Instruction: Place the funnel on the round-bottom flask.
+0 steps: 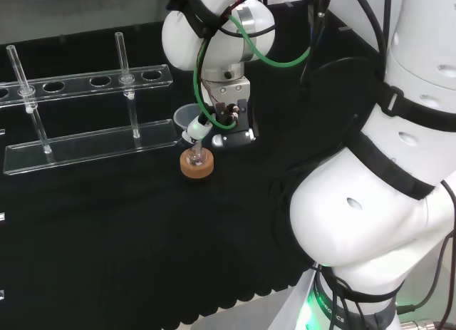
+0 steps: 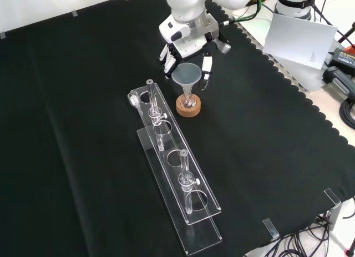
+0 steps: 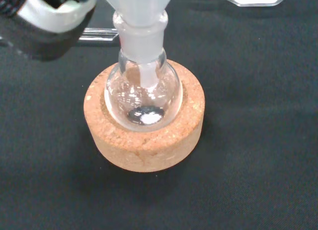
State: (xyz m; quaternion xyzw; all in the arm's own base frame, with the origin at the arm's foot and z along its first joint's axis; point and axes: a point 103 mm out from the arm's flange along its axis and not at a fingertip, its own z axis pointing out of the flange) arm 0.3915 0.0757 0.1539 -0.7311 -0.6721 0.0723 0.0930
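A plastic funnel [image 2: 186, 75] is sitting with its stem inside the neck of the round-bottom flask [image 3: 143, 93], which is resting in a cork ring [image 3: 144, 130] on the black cloth [image 2: 83, 129]. The hand [image 2: 188, 43] is hovering just behind the funnel in the front view, its fingers [image 2: 206, 71] hanging straight and apart on either side of the rim.

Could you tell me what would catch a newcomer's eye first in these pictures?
Probably the funnel seated in the neck of the small round-bottom flask, which sits in a cork ring mid-bench. The black and white hand hangs right behind it in the front view, fingers either side of the funnel. A clear test tube rack lies nearer the camera.
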